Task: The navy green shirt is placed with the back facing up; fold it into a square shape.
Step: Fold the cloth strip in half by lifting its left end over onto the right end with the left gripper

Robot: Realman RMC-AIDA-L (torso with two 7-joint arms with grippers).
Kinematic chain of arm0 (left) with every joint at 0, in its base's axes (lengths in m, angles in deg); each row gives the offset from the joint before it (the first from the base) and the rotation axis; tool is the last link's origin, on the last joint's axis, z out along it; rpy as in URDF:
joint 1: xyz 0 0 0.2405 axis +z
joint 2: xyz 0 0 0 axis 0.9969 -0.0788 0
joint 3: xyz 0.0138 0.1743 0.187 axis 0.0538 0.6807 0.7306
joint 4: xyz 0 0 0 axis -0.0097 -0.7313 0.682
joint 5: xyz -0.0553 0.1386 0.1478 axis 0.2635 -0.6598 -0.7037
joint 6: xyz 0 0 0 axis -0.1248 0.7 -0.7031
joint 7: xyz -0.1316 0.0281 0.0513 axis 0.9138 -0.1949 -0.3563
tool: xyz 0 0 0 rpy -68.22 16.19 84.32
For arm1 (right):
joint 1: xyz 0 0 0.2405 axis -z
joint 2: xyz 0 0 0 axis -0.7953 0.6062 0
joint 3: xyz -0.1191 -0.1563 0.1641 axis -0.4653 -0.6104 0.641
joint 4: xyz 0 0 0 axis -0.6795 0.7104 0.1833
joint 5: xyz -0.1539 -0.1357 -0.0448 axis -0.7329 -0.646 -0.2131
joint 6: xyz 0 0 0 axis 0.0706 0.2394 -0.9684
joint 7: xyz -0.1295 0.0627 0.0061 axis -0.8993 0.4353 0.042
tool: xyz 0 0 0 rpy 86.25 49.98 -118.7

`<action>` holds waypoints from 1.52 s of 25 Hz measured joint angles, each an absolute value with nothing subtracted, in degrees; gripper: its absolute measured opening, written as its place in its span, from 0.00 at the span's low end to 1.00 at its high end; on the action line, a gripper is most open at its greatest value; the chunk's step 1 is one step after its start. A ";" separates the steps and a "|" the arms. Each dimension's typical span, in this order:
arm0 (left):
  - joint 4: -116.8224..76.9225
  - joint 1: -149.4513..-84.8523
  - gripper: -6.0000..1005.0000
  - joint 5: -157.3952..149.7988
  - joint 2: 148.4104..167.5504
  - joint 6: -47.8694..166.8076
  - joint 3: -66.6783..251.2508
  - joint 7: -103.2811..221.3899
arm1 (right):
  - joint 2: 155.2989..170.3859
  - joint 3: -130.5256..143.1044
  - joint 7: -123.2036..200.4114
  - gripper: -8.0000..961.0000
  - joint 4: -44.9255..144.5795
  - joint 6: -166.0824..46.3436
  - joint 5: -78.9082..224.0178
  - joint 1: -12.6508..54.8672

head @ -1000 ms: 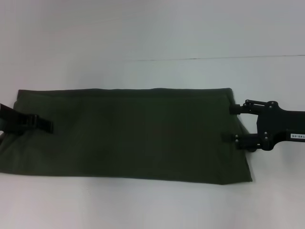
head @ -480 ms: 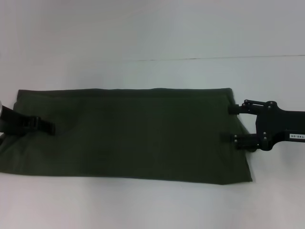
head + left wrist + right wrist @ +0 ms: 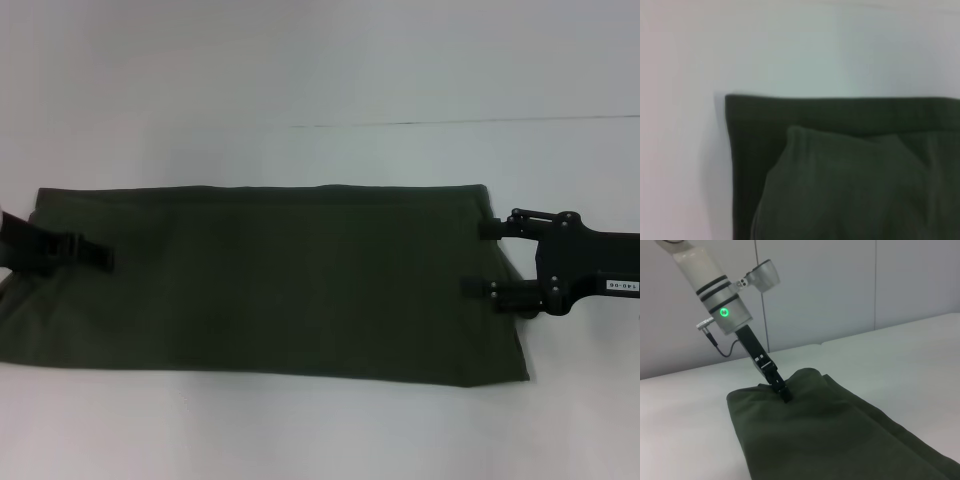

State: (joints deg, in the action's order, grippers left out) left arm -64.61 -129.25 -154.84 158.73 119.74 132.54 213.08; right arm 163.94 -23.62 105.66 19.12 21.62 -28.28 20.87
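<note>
Lying flat on the white table (image 3: 320,90), the navy green shirt (image 3: 270,280) forms a long horizontal band, already folded lengthwise, with its plain side up. At the shirt's left end, the left gripper (image 3: 95,256) reaches in over the cloth from the table's left edge; its fingers meet the fabric, and the right wrist view shows the tip (image 3: 785,396) pressed down into the cloth, where the shirt (image 3: 830,440) puckers slightly around it, but it is still open. The left wrist view shows a raised fold of the shirt (image 3: 850,190) over a flat underlayer. At the shirt's right end, the right gripper (image 3: 485,258) stands with its jaws spread wide, both fingertips overlapping the shirt's right edge.
</note>
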 joint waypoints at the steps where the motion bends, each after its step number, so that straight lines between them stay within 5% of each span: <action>1: -65.27 -129.24 0.90 -154.84 158.73 120.14 132.53 213.11 | 163.94 -23.62 105.66 0.91 19.12 21.61 -28.28 20.87; 38: -64.38 -128.28 0.90 -155.82 156.15 116.75 135.18 211.23 | 164.14 -23.70 105.57 0.91 19.12 21.92 -28.31 21.22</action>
